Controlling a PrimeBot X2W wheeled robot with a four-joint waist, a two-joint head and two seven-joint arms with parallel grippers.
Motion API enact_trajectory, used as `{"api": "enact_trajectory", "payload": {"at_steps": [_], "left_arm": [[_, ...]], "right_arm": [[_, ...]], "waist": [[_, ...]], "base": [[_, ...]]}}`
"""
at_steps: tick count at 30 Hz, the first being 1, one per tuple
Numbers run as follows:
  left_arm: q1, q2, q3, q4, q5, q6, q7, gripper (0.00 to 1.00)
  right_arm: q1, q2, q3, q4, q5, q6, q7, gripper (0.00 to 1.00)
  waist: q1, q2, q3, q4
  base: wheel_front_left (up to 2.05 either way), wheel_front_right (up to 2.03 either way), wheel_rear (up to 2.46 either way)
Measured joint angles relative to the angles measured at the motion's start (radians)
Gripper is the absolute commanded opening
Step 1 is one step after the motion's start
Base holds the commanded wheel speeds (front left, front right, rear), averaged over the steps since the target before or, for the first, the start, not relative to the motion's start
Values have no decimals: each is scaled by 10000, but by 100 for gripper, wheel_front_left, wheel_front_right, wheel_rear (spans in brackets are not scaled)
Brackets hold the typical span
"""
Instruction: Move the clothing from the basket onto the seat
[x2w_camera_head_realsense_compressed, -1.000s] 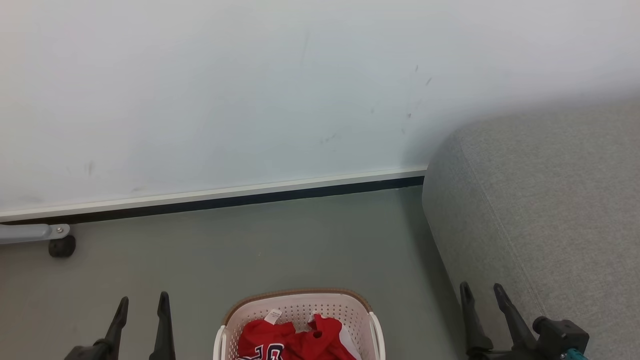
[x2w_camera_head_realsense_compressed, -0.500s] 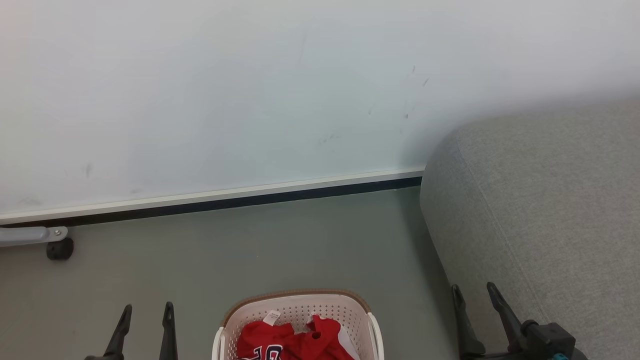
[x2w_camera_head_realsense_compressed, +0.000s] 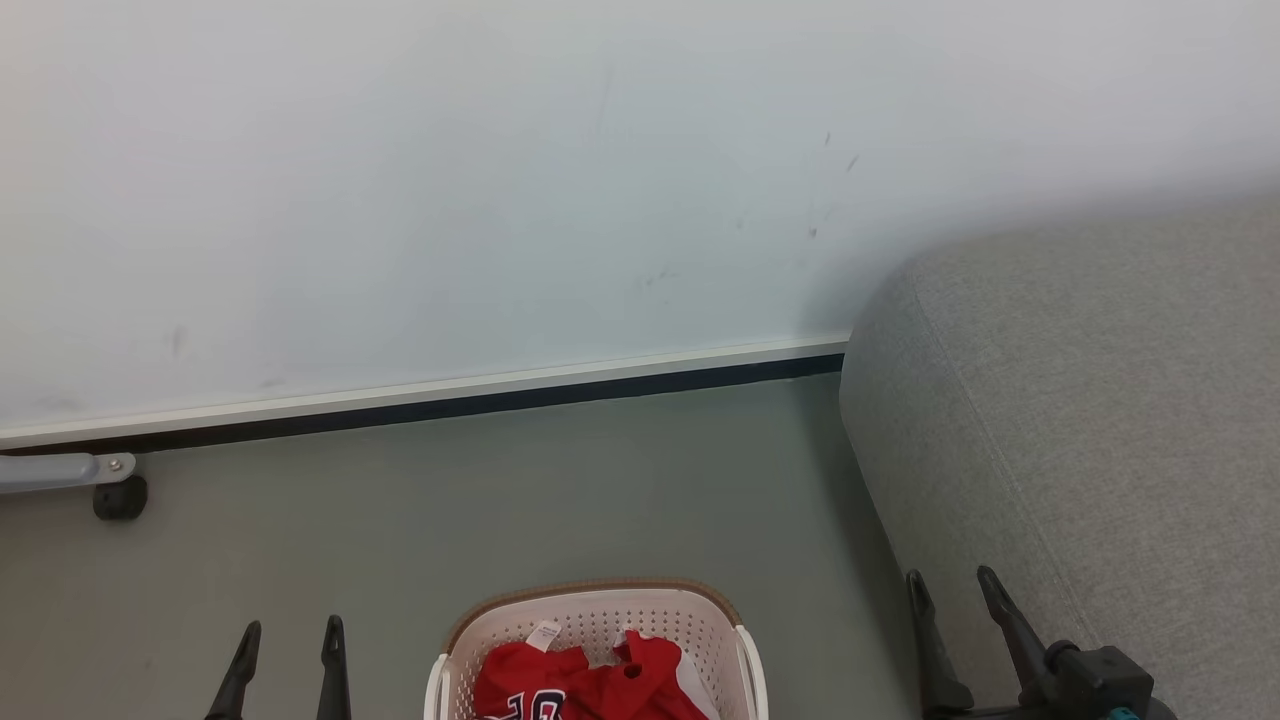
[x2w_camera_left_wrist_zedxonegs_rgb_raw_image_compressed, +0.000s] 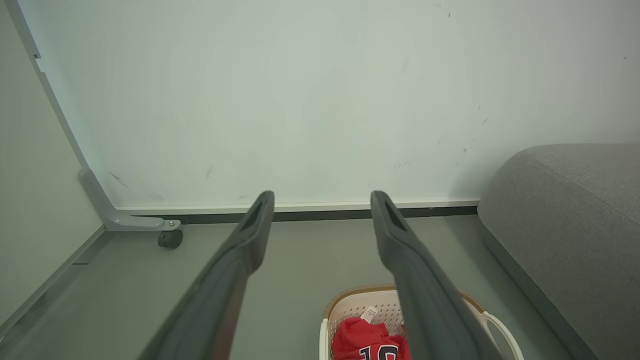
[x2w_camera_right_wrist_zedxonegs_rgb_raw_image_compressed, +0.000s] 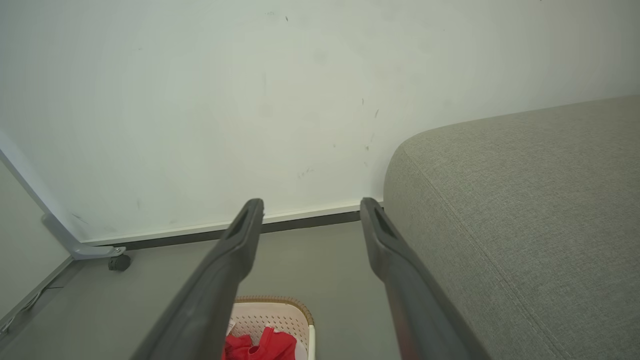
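Red clothing (x2w_camera_head_realsense_compressed: 585, 682) crumpled in basket (x2w_camera_head_realsense_compressed: 600, 584), axis unclear | left tool (x2w_camera_head_realsense_compressed: 292, 626) spread | right tool (x2w_camera_head_realsense_compressed: 948, 576) spread

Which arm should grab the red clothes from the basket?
Probably the left. The left gripper is open near the basket, a short swing for the clothing. The right gripper, open too, is beside the seat.

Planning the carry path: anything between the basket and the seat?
Only bare grey floor between the basket and the seat, seen in the head view; the right gripper hangs by the seat's edge.
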Motion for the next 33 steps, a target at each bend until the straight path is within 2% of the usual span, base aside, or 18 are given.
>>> {"api": "enact_trajectory", "payload": {"at_steps": [23, 33], "left_arm": [[2, -171, 155, -77, 389, -173, 0, 100], [-34, -167, 128, -485, 579, -261, 0, 100]], "right_arm": [[25, 31, -123, 17, -77, 29, 0, 100], [119, 59, -155, -280, -136, 59, -2, 100]], "waist": [[0, 0, 95, 18], [0, 1, 589, -29]], "base": [[0, 0, 0], [0, 0, 0]]}}
